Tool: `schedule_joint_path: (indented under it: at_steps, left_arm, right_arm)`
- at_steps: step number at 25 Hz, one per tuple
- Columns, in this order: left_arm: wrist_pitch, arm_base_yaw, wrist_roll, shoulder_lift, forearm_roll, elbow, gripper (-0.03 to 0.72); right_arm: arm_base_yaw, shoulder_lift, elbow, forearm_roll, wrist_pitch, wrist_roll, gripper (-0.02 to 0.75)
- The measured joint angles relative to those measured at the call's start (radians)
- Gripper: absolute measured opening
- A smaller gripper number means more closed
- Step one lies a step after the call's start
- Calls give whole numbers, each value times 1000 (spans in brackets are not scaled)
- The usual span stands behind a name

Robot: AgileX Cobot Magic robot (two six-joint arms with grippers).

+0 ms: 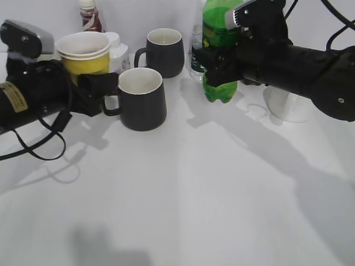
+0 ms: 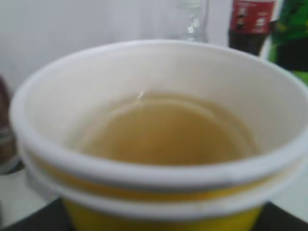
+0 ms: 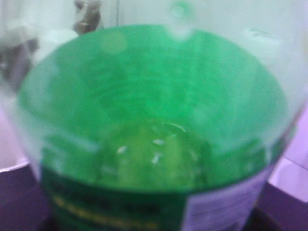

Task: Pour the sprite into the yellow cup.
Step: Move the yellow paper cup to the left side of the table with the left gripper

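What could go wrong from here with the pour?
1. The yellow cup and the sprite are held far apart, with two dark mugs between them; an arm crossing could knock one.
2. The left wrist view shows liquid already in the cup, so overfilling is possible.

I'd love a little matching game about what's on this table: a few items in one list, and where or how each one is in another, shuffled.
Things:
1. sprite bottle
2. yellow cup
3. front dark mug
4. brown bottle with a white cap

States:
a. standing free on the table, white inside
b. held by the left pincer
c. at the back left, behind the cup
d. held by the right pincer

Pairs: 1-d, 2-b, 3-a, 4-c
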Motion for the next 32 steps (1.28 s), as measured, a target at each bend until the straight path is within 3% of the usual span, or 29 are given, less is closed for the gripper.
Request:
schedule_joint_path:
  at_steps: [17, 32]
  left_arm:
    - [29, 175, 0, 33, -5, 0, 402]
    - [-229, 183, 125, 275, -50, 0, 402]
  right_arm:
    - [0, 0, 0, 11, 8, 1, 448]
    - [0, 1, 0, 29, 12, 22, 448]
